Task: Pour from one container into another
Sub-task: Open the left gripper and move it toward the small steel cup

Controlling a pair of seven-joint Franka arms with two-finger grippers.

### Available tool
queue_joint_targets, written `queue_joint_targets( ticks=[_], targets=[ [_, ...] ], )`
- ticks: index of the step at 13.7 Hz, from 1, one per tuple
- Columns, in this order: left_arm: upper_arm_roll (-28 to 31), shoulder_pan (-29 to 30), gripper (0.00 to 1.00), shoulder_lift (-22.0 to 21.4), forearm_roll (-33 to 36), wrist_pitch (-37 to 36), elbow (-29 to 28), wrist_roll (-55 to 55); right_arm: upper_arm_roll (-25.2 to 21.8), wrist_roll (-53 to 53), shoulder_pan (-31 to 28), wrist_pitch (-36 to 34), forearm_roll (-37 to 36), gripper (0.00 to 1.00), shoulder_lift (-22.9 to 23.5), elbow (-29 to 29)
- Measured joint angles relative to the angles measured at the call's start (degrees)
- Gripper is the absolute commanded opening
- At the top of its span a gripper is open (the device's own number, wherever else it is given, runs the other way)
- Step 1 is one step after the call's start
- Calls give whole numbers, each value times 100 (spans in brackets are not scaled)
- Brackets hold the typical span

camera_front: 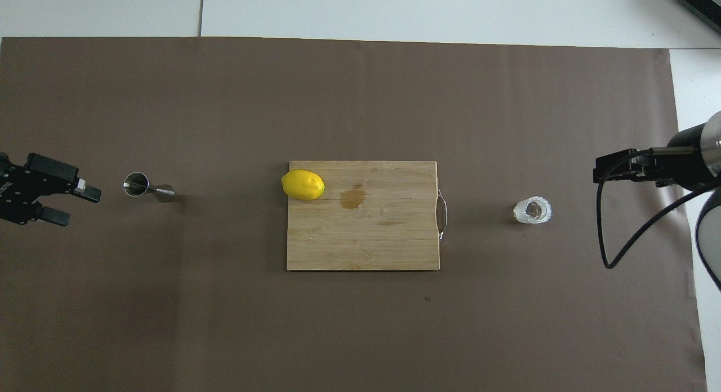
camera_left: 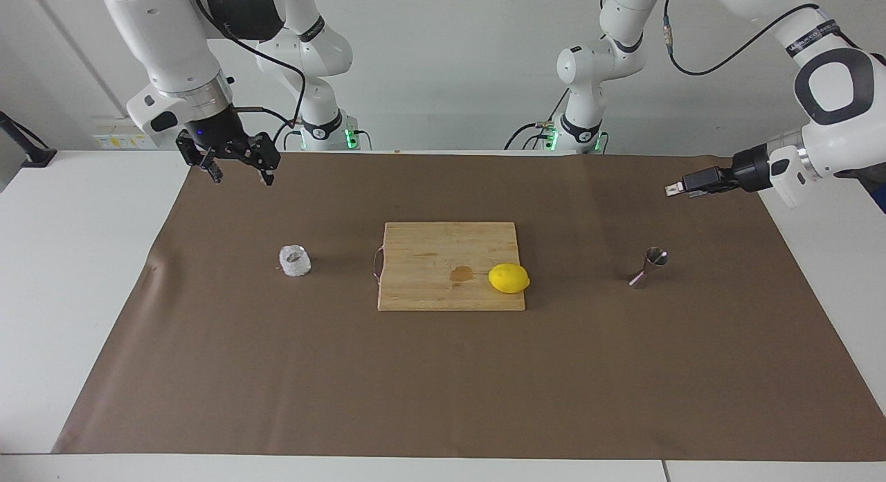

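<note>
The clear textured glass cup (camera_left: 295, 260) (camera_front: 532, 210) stands on the brown mat toward the right arm's end. The shiny metal jigger (camera_left: 648, 267) (camera_front: 147, 187) stands upright on the mat toward the left arm's end. My right gripper (camera_left: 242, 177) (camera_front: 598, 172) is open and empty, raised over the mat, apart from the cup. My left gripper (camera_left: 675, 189) (camera_front: 84, 206) is open and empty, raised over the mat beside the jigger, apart from it.
A wooden cutting board (camera_left: 436, 253) (camera_front: 366, 240) with a metal handle lies mid-table between cup and jigger. A yellow lemon (camera_left: 509, 278) (camera_front: 303, 184) sits on its corner toward the jigger, beside a small stain. The brown mat (camera_left: 443, 385) covers the white table.
</note>
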Motion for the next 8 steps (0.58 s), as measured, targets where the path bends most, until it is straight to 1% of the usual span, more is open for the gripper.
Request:
queue_joint_targets(
  ticks=[3, 6, 8],
  targets=[
    [230, 9, 100, 401, -11, -37, 18, 0, 0, 0, 0, 0, 0, 100, 0, 0],
    [566, 4, 100, 926, -20, -577, 313, 13, 0, 0, 0, 0, 0, 100, 0, 0],
    [667, 4, 100, 1190, -27, -764, 501, 20, 0, 0, 0, 0, 0, 100, 0, 0]
  ],
)
